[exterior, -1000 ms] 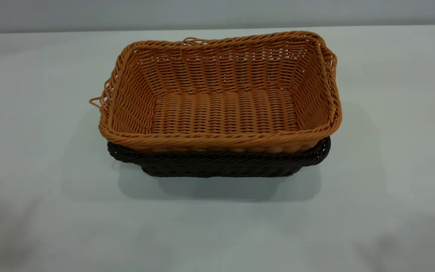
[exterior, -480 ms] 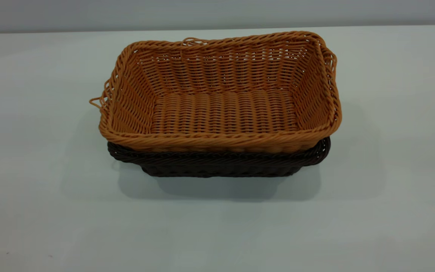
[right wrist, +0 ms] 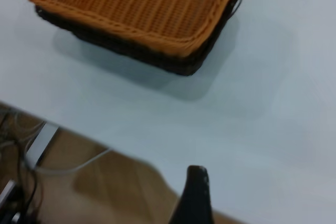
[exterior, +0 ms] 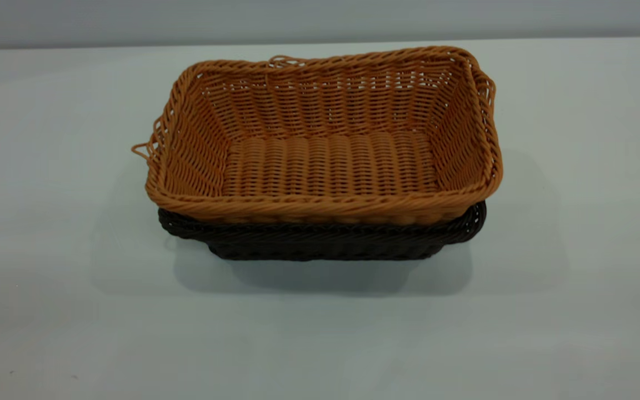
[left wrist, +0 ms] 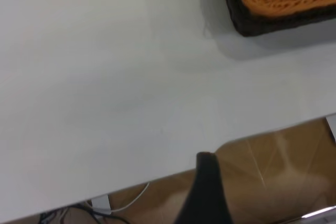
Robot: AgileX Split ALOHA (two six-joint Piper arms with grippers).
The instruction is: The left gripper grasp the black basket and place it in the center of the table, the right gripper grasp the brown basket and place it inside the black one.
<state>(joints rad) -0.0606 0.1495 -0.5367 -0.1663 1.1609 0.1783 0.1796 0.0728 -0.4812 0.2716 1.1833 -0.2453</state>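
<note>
The brown basket (exterior: 325, 139) is sitting nested inside the black basket (exterior: 320, 241), its braided rim riding above the dark one; only the black basket's near wall and rim are showing beneath it, at six o'clock of the orange weave; a loose loop is sticking out of the brown basket at nine o'clock. The pair is resting near the middle of the table (exterior: 48, 311), throwing a soft shadow toward six o'clock. Neither arm is appearing in the exterior view. In the left wrist view a single dark finger of the left gripper (left wrist: 207, 195) is hanging over the table's edge, well apart from the baskets; whether it is released or clenched I cannot tell. The right gripper (right wrist: 193, 198) is likewise showing one dark fingertip past the table's edge, well apart from the stack; its state I cannot tell either.
</note>
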